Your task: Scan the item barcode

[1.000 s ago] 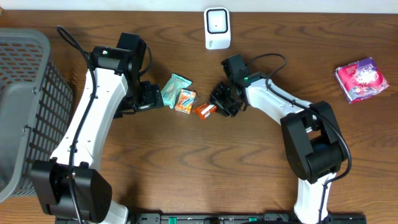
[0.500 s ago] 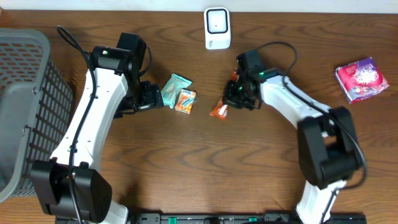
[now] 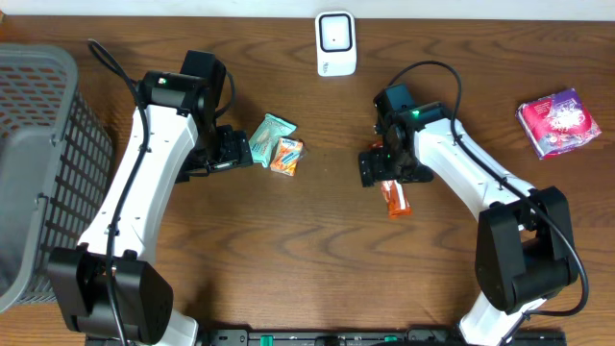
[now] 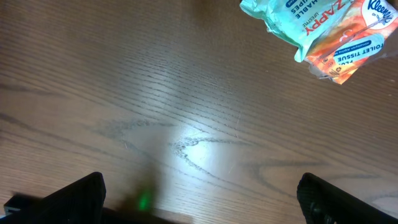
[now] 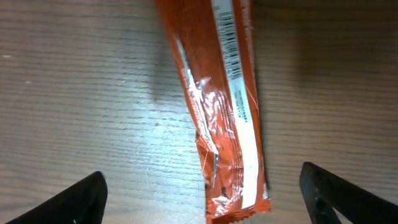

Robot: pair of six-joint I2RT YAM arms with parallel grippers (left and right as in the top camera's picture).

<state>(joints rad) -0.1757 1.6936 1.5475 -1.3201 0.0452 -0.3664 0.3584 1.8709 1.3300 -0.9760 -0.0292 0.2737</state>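
Now our right gripper [image 3: 384, 169] stands spread wide over the orange packet [image 5: 217, 106], which lies loose right of centre, barcode up. Our left gripper [image 4: 199, 202] gapes empty too. A regrasp on flat foil may slip or cover the barcode, and the scanner [image 3: 335, 43] at the top edge sits well apart.

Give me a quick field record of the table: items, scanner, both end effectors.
scanner: white unit at the table's far edge
orange packet: flat on the table, barcode side up, not gripped
right end effector: open, over the packet, fingers clear of it on either side
left end effector: open, empty, beside the teal wipes pack and orange tissue pack
pink pack: alone at far right
basket: grey, at left edge
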